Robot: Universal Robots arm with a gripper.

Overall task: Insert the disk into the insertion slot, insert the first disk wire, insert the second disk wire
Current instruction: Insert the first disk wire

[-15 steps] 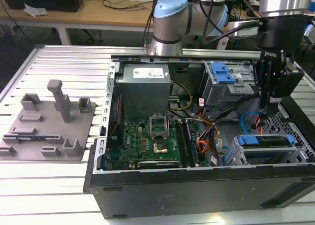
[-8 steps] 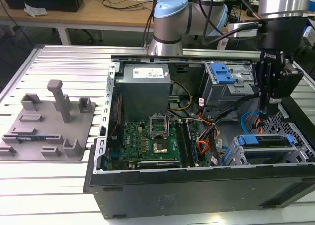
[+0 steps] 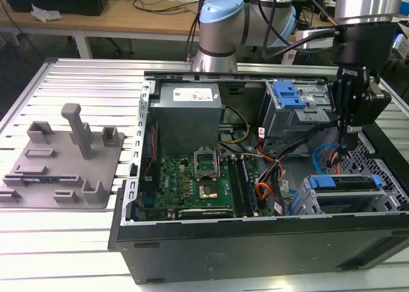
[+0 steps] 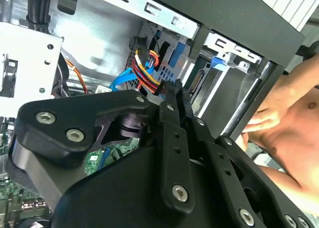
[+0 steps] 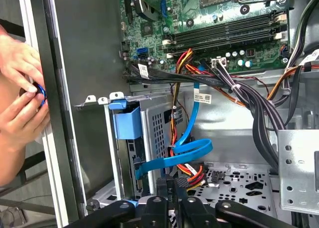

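The disk (image 3: pixel 350 196), in its blue frame (image 5: pixel 126 122), sits inside the insertion slot (image 5: pixel 158 128), a low grey cage with a perforated wall at the exterior view's right. My gripper (image 3: pixel 348 138) hangs just behind the cage, above the case floor. In both wrist views its fingers (image 4: pixel 172 106) are pressed together on the black plug of a disk wire (image 5: pixel 193 174) with red, yellow and black strands. The plug is a short way from the disk's rear edge (image 4: pixel 197 78). A flat blue disk wire (image 5: pixel 192 150) loops beside it, its end at the disk's rear.
A person's hands (image 5: pixel 20 96) are beyond the case's outer wall next to the cage. A taller bay with a blue latch (image 3: pixel 287 95), the motherboard (image 3: pixel 198 180) and bundles of black cables (image 5: pixel 249 93) surround the gripper. A grey fixture plate (image 3: pixel 64 158) lies at the exterior view's left.
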